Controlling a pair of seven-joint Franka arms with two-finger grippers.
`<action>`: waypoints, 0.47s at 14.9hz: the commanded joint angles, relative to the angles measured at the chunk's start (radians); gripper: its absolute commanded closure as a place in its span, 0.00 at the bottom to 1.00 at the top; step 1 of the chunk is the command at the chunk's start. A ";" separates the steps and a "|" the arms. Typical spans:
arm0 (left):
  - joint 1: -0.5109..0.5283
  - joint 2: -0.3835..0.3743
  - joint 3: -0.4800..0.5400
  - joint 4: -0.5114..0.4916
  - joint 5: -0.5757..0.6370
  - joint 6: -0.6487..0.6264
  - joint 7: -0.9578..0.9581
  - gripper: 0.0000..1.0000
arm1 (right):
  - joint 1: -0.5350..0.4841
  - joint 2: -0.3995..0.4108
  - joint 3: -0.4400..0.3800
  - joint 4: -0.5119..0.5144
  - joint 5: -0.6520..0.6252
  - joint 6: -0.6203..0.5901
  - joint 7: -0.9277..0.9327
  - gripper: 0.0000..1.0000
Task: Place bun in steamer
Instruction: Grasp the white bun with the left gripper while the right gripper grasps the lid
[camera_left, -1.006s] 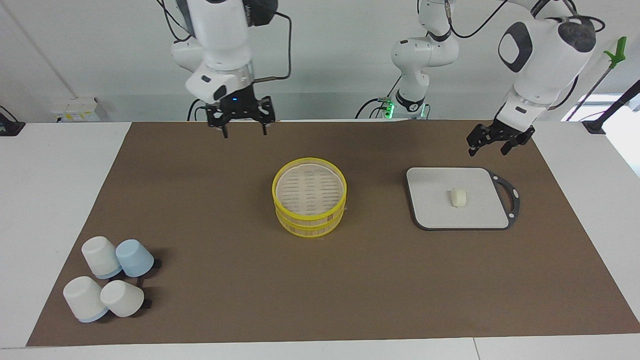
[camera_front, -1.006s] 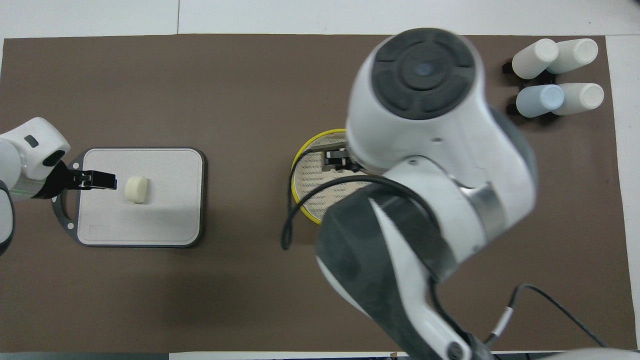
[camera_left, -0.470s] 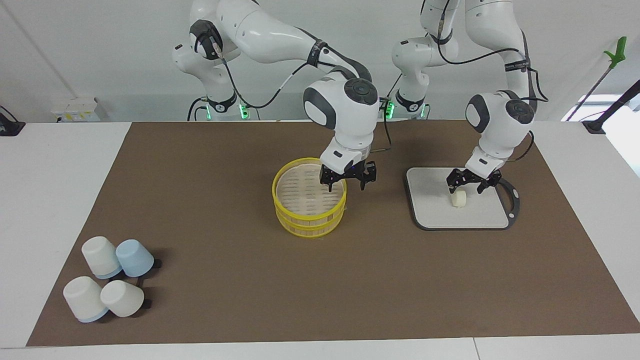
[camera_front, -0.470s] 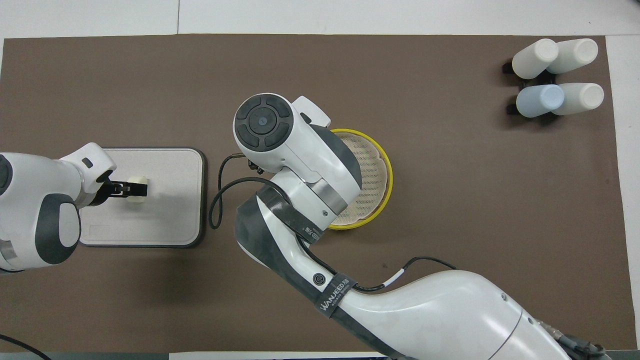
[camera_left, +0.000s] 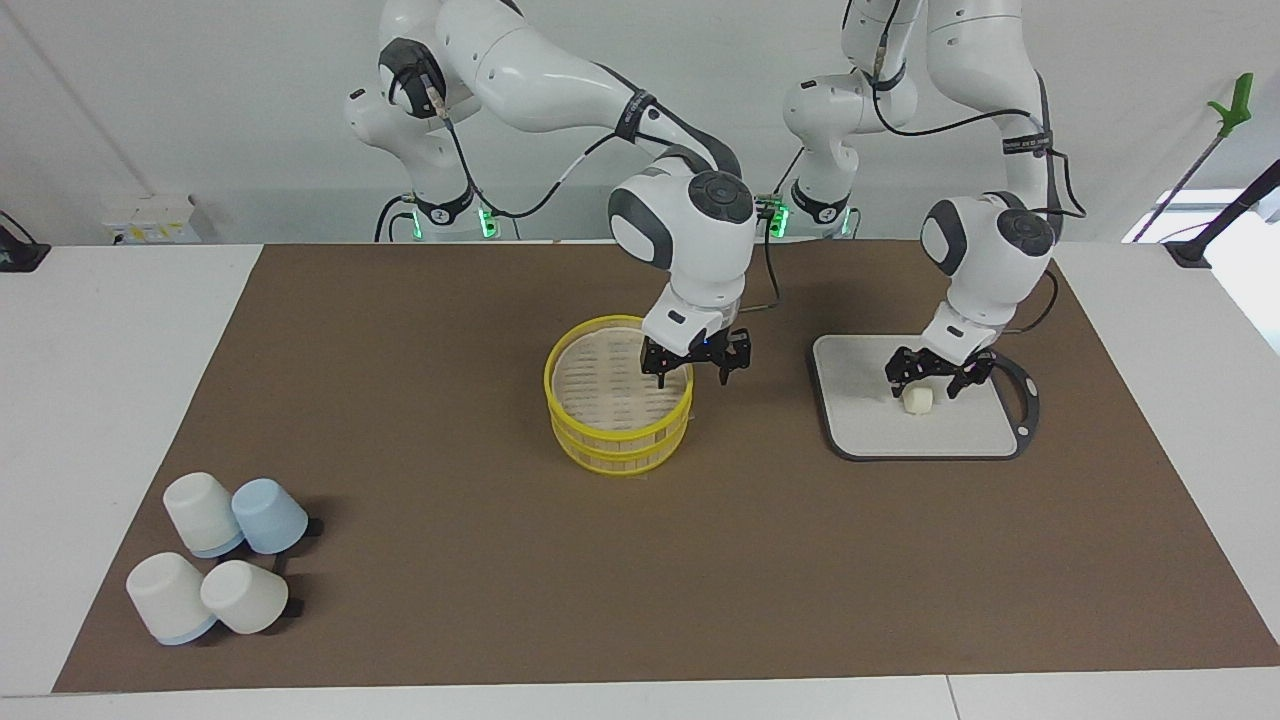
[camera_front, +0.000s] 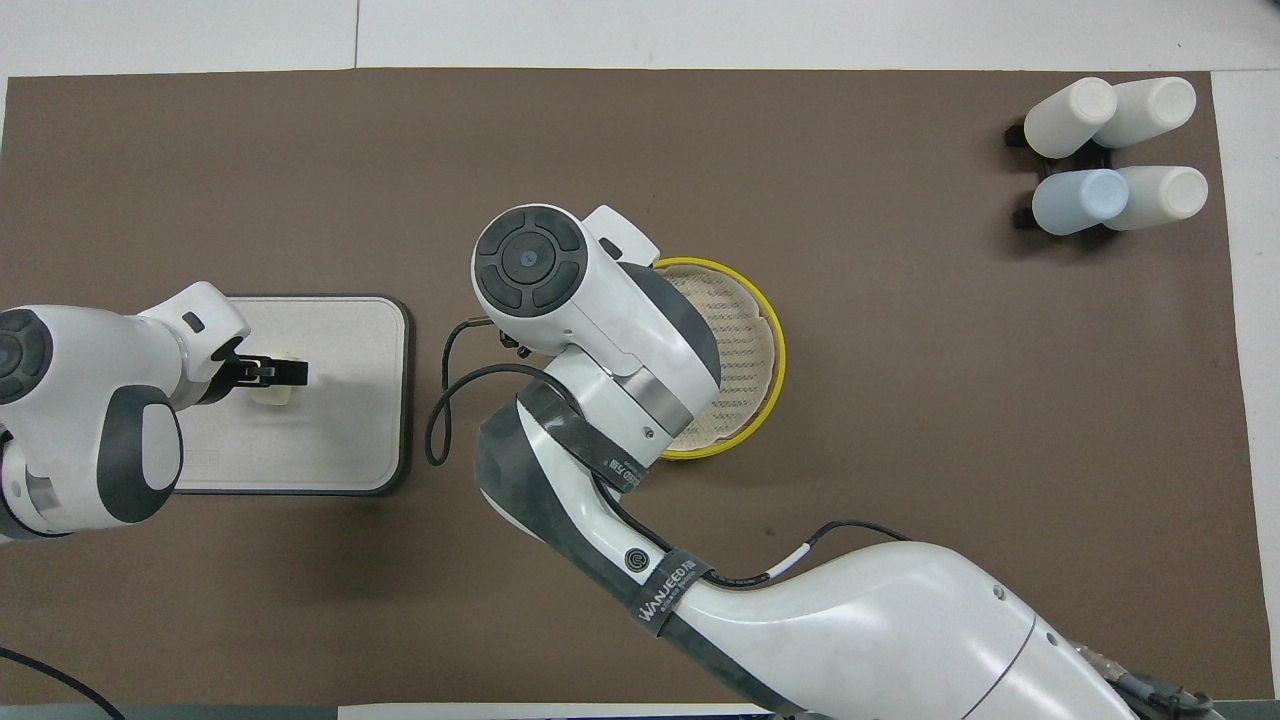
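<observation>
The bun (camera_left: 917, 400), a small cream-white block, lies on the grey board (camera_left: 860, 425). My left gripper (camera_left: 930, 382) is open and low over the bun, with one finger on either side of it. In the overhead view the left gripper (camera_front: 272, 373) covers most of the bun (camera_front: 271, 397). The steamer (camera_left: 610, 395), a round basket with yellow rims in two stacked layers, stands mid-table. My right gripper (camera_left: 693, 372) is open and empty over the steamer's rim on the board's side. In the overhead view the right arm hides its gripper and part of the steamer (camera_front: 750, 340).
Several upturned cups (camera_left: 215, 555), white and pale blue, stand at the right arm's end of the table, farther from the robots; they also show in the overhead view (camera_front: 1112, 150). A brown mat (camera_left: 450, 520) covers the table. The board (camera_front: 340, 400) has a dark handle.
Both arms came down from raised poses near the robots. The left gripper dropped onto the board around the bun; the right gripper moved over the steamer's rim.
</observation>
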 joint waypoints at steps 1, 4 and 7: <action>-0.007 0.000 0.010 0.004 0.006 -0.001 0.046 0.19 | -0.006 -0.063 0.004 -0.134 -0.011 0.093 0.036 0.47; -0.006 0.000 0.010 0.027 0.006 -0.052 0.053 0.30 | -0.003 -0.077 0.004 -0.164 -0.011 0.109 0.049 0.48; -0.007 0.000 0.010 0.055 0.006 -0.100 0.053 0.42 | 0.002 -0.077 0.004 -0.161 -0.011 0.103 0.051 0.92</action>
